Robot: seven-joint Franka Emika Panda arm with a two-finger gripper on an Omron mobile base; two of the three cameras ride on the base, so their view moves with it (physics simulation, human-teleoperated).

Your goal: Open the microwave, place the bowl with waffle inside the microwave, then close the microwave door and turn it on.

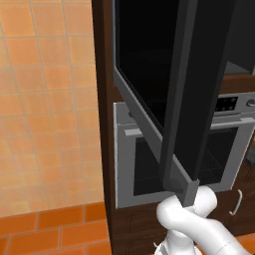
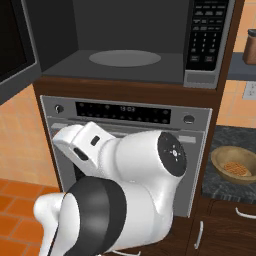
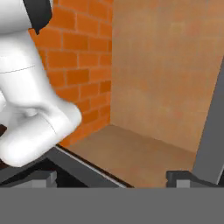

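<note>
1. You have the microwave door (image 1: pixel 194 94) swung open; the microwave (image 2: pixel 125 60) cavity is bare.
2. Jaws spread wide, holding nothing.
3. Bowl with waffle (image 2: pixel 235 166) waits on the tabletop (image 2: pixel 220 137) (right); loading, closing, starting remain.

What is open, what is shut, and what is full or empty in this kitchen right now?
Black-glass, grey-framed microwave door: swung open.
Built-in microwave: cavity empty, grey turntable bare.
Shallow tan bowl: on the dark counter, round golden waffle inside.
Silver oven below: door shut.
Two-finger gripper: open, holding nothing.
</note>
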